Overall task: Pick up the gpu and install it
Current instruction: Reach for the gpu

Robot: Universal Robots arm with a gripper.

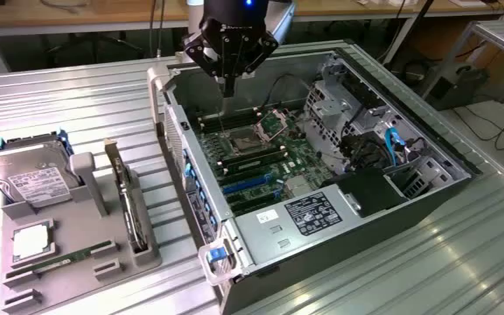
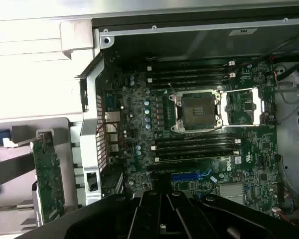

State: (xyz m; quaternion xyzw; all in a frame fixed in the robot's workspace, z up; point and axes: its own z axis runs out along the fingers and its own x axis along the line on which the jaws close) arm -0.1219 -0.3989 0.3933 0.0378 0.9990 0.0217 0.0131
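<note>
the tool (image 1: 228, 89) hangs over the open computer case (image 1: 449, 152), above the motherboard near the empty cpu socket (image 1: 257, 139). its fingers are pressed together with nothing between them. the gpu (image 1: 128, 203) is not yet picked up. it stands on edge in a slot of the grey holder (image 1: 77, 275) on the worktop (image 1: 60, 98), outside the case on the exterior view's left. its metal bracket points up and away from that camera. in the wrist view the card (image 2: 48, 177) shows as a green board beside the case wall.

the step in hand appears to be the approach for the pick, and it looks barely begun. to do it well, the fingers should be spread before they come down over the card. they should straddle its top edge square to the board, away from the bracket, so the card lifts straight out of the slot without tipping. the hard drive (image 1: 29, 177) and the ram stick (image 1: 63, 259) share the holder and should be left alone. the blue slots (image 1: 245, 186) sit low in the case.
</note>
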